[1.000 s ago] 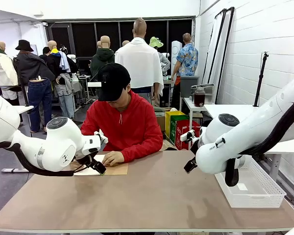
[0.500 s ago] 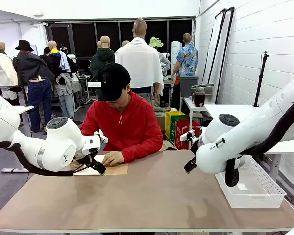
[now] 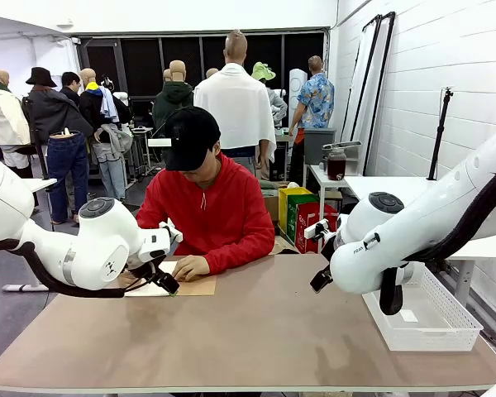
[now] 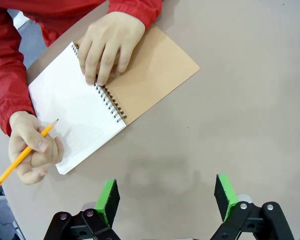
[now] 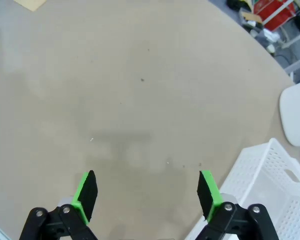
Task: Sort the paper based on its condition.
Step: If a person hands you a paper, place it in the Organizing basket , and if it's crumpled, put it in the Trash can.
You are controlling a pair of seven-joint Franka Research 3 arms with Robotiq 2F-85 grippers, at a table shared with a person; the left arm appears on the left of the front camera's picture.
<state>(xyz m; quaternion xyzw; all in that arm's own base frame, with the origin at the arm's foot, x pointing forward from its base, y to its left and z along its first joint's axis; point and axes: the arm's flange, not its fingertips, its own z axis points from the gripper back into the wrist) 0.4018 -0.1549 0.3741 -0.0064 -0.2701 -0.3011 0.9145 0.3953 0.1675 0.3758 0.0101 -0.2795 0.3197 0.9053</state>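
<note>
- Paper [image 4: 75, 115]: a white ruled page, bound by a wire spiral into the open notebook [image 4: 150, 75], which lies flat on the table [image 5: 140, 75] at the person's side.
- Person: one hand [image 4: 107, 47] presses on the spiral; the other hand [image 4: 35, 150] holds a yellow pencil [image 4: 20, 157], tip raised above the page.
- Left gripper [image 4: 166, 192]: jaws spread wide and grasping nothing, above bare tabletop just beside the notebook.
- Right gripper [image 5: 146, 187]: jaws released and empty, over bare tabletop, with the white mesh basket [image 5: 270, 180] beside it at the table's edge.
</note>
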